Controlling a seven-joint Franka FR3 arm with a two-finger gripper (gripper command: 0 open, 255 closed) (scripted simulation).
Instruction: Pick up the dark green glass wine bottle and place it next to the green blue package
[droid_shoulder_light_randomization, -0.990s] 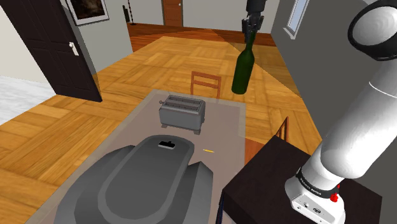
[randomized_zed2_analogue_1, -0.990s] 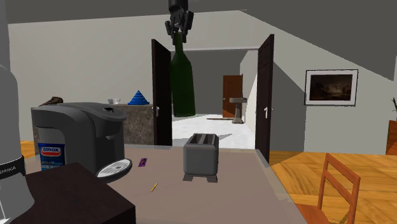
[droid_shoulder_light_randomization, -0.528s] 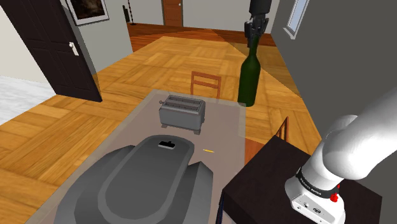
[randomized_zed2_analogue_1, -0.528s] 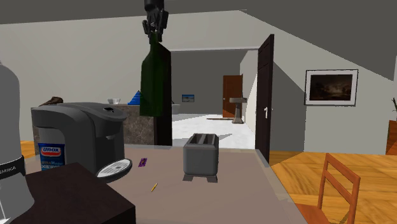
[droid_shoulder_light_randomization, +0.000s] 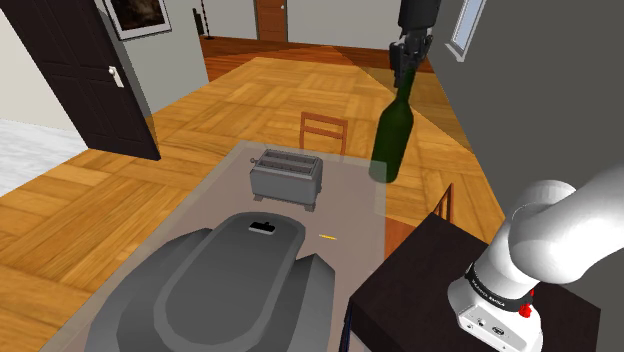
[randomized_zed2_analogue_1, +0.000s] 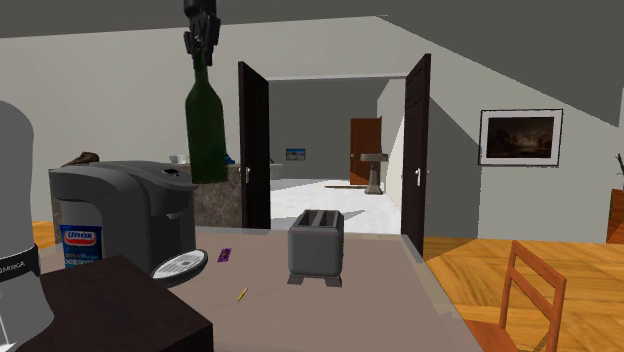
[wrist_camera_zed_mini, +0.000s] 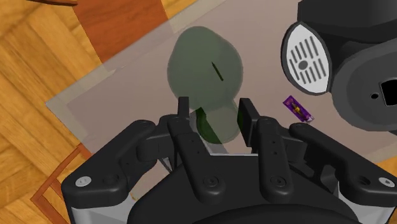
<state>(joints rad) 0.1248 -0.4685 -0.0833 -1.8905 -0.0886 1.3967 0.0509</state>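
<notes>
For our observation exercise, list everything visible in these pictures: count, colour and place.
Table: one, grey-brown, on the wooden floor.
Bottle: one, dark green, hanging above the table.
Toaster: one, grey, on the table.
Coffee machine: one, dark grey, on the table.
Package: one, blue and white, beside the coffee machine.
Small flat thing: one, purple, on the table by the coffee machine.
Chairs: two, brown, one at the table's end and one at its side.
Arm: one, white, beside the table.
Gripper: one, black, shut on the bottle's neck.

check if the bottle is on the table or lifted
Lifted: the bottle hangs by its neck from the gripper, base well above the table.
</notes>
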